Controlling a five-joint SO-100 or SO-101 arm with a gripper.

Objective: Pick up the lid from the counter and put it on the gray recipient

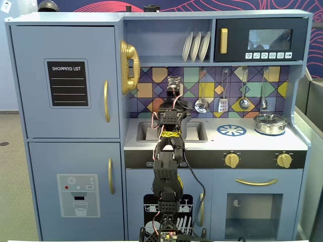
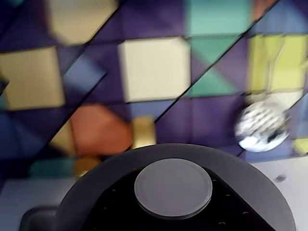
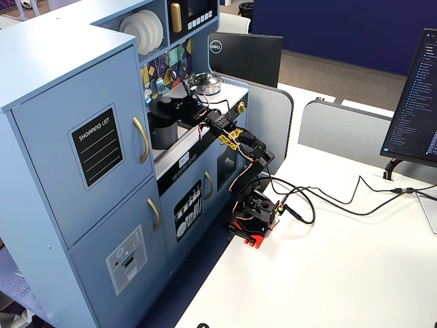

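The lid [image 2: 144, 168] is a matte dark gray disc with a flat round knob [image 2: 173, 187], and it fills the bottom of the wrist view. It is sharp while the tiled wall behind it is blurred. In a fixed view, my gripper [image 3: 172, 109] holds the lid [image 3: 161, 106] just above the gray pot [image 3: 162, 137], which stands at the sink end of the counter. I cannot tell whether the lid touches the pot. In the front fixed view my arm [image 1: 169, 126] hides both the pot and the lid. My jaws show in the wrist view.
A shiny silver pot with its own lid [image 1: 271, 123] stands on the right burner, beside the blue-and-white burner print [image 1: 231, 130]. Utensils [image 1: 202, 105] hang on the tiled wall. The sink [image 1: 145, 132] lies under my arm. A shelf with plates [image 1: 196, 46] is overhead.
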